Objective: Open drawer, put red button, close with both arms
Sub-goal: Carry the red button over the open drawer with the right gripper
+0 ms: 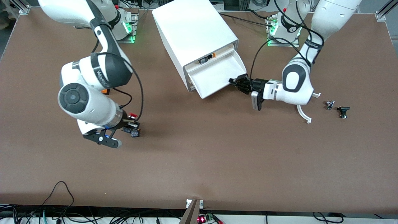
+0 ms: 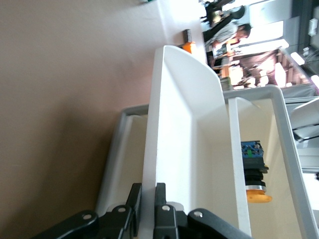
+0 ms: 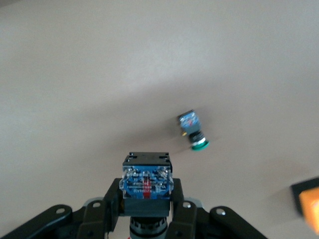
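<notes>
We see a brown table (image 1: 199, 161) carrying a big white cabinet (image 1: 192, 34) between the two arm bases. Its drawer (image 1: 217, 74) is pulled out toward the front camera, and the tray looks bare inside. In the cabinet tier just above the drawer, a small part sits: an orange-capped piece (image 2: 258, 197) with a black and blue body.

The left gripper (image 1: 239, 83) is at the drawer's front corner toward the left arm's end of the table. In the left wrist view its jaws are closed on the drawer's thin front wall, one finger (image 2: 133, 211) on each face.

The right gripper (image 1: 130, 123) is above the table toward the right arm's end, its jaws clamped on the red button (image 3: 147, 185), whose blue and black body faces the wrist camera. The red cap (image 1: 133, 116) shows in the front view.

A green-capped button (image 3: 192, 130) lies on the table below the right gripper, and an orange box (image 3: 308, 199) lies near it.

Toward the left arm's end lie a white curved clip (image 1: 304, 114) and two small dark parts (image 1: 343, 111).
</notes>
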Controlling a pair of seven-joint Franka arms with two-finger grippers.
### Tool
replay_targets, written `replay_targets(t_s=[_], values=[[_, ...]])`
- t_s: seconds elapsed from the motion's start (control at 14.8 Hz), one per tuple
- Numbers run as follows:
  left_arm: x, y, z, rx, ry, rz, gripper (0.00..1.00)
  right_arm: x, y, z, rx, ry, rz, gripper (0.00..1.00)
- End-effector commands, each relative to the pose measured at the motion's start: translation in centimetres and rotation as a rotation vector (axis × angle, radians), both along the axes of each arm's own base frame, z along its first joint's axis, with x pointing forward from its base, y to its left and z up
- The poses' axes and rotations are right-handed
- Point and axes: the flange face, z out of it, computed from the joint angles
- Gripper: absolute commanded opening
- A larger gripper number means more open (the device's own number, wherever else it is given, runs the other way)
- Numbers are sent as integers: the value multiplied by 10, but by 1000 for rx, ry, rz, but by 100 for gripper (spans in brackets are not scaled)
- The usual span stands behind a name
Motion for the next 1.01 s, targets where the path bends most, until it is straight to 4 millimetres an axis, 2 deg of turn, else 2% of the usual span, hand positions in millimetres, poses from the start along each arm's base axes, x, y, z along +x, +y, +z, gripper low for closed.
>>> replay_targets(t_s=[0.0,0.2,0.27,0.34,0.41,0.61,0.68,0.81,0.95], values=[[42,21,20,88,-44,-17,0,-20,47,15,9,-14,-133,0],[63,42,11,119,-57,-18,0,-47,102,36,29,-45,-238,0],[63,42,11,121,-59,-20,4,-59,123,37,31,-46,-270,0],[62,42,10,118,-52,-22,91,-69,141,39,40,-55,-298,0],[61,42,10,112,-43,-29,100,-79,158,41,54,-68,-323,0],[64,48,19,112,-48,-28,100,-110,210,34,87,-86,-385,0],[70,52,29,126,-47,-48,100,-120,226,28,95,-88,-407,0],[90,61,63,225,-21,-92,100,-136,257,11,122,-95,-474,0],[109,69,105,360,7,-116,100,-152,287,-15,142,-100,-528,0]])
